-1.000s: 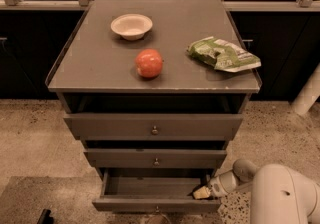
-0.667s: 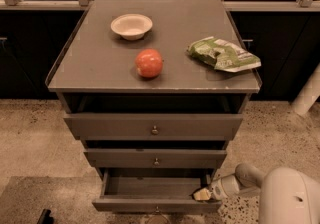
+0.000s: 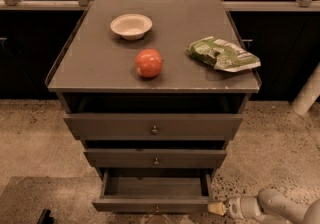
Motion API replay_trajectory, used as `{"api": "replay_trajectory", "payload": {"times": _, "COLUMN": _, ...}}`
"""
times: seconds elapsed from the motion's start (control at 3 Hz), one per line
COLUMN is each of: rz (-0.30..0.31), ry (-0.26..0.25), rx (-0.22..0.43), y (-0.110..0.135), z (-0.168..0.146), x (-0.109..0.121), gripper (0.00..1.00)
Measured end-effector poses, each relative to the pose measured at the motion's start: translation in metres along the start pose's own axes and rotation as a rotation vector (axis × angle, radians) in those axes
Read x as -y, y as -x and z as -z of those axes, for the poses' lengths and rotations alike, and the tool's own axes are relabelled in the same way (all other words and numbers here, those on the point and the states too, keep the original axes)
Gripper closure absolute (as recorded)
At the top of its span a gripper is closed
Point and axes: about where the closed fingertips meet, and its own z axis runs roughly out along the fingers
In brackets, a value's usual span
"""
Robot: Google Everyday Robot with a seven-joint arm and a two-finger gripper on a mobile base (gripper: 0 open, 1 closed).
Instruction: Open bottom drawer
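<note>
**Camera view: bottom drawer out, gripper at its right corner**

Arm runs off the frame's lower right; only the gripper (image 3: 218, 209) and a short stretch of arm show. Its tan tip sits just beside the right end of the bottom drawer (image 3: 150, 203) front. Spread or closed: cannot tell. The drawer's knob is hard to make out at the near edge. Count: three drawers, lowest pulled out, upper two in. On the cabinet top (image 3: 90, 73): one bowl (image 3: 131, 25), one red fruit (image 3: 149, 63), one green bag (image 3: 223, 54).
</note>
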Motion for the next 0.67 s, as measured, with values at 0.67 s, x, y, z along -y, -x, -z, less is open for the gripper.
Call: {"api": "replay_trajectory", "payload": {"times": 0.67, "rz": -0.039, "ry": -0.005, "rx": 0.015, "y": -0.0108, "z": 0.0183, "x": 0.0064, "gripper": 0.61}}
